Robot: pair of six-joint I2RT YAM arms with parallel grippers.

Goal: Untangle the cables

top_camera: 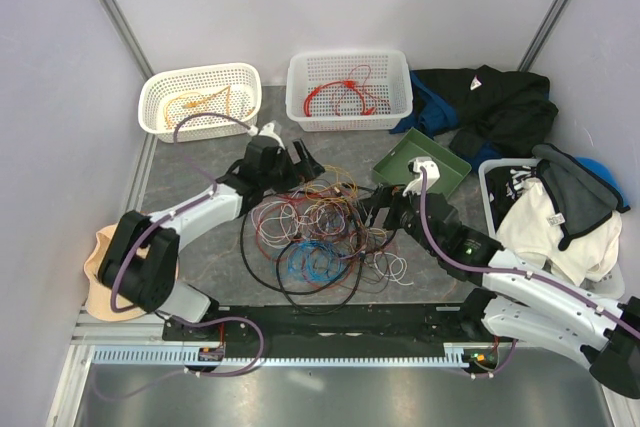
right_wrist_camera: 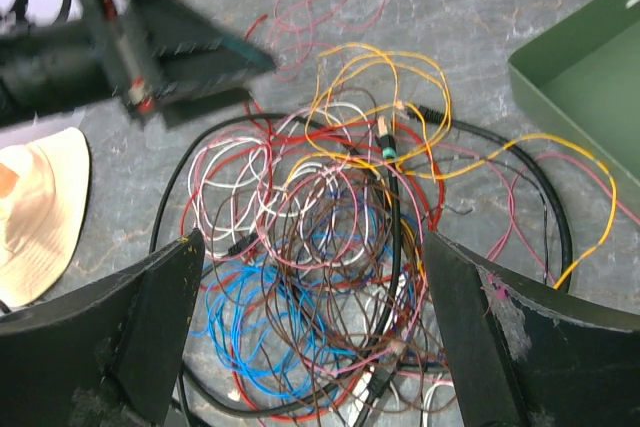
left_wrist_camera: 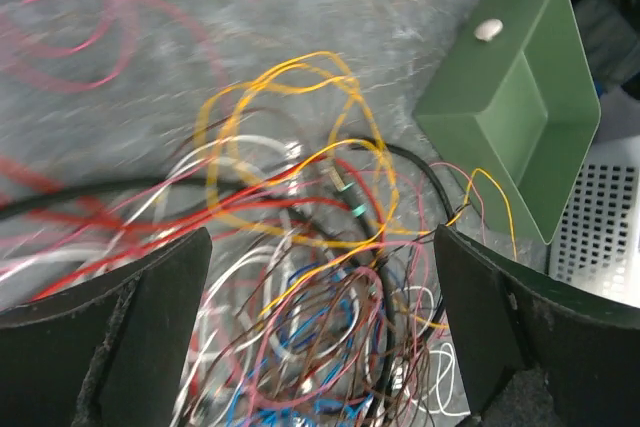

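Note:
The cables (top_camera: 310, 237) lie in one tangled heap on the grey table between the arms: red, pink, brown, blue, white and yellow wires, ringed by a thicker black cable (top_camera: 262, 277). My left gripper (top_camera: 308, 169) is open and empty above the heap's far left edge; its view shows yellow loops (left_wrist_camera: 290, 137) and the heap between the open fingers (left_wrist_camera: 150, 327). My right gripper (top_camera: 368, 215) is open and empty at the heap's right side; in its view the heap (right_wrist_camera: 320, 247) lies below the spread jaws, with the black cable (right_wrist_camera: 395, 237) running through it.
A white basket (top_camera: 200, 72) with yellow wires and a second white basket (top_camera: 350, 55) with a red wire stand at the back. A green tray (top_camera: 400, 162) sits right of the heap. Clothes and a bin (top_camera: 560, 207) are at the right, and a tan hat (top_camera: 95, 267) at the left.

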